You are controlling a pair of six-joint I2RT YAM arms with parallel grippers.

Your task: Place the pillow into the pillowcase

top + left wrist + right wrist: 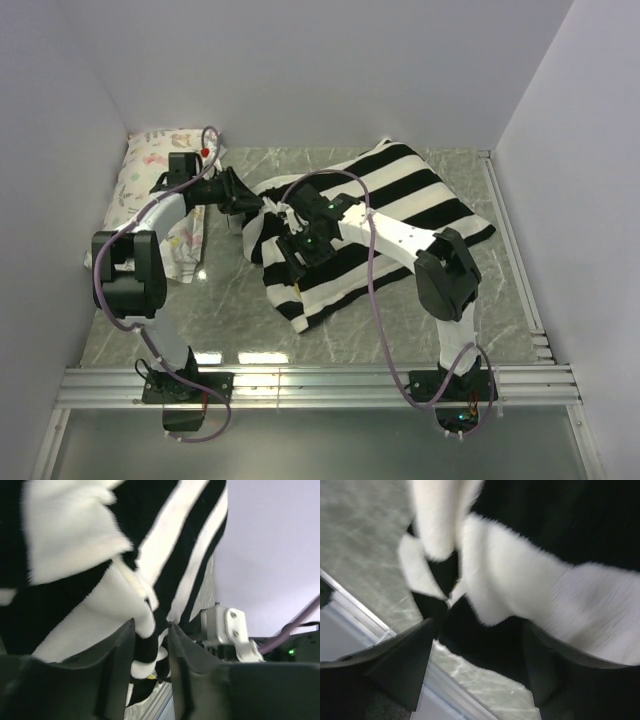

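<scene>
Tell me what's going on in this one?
Both arms are working the bunched end of the striped pillowcase on the table. The left gripper has a fold of it between its fingers, though a firm pinch can't be confirmed. The right gripper stands open around bunched fabric. The case looks flat, and the pillow itself isn't inside. The floral pillow lies at the table's far left.

Pale walls (pixel 330 70), grey marble tabletop (pixel 230 310), alu front rail (pixel 320 385)
</scene>
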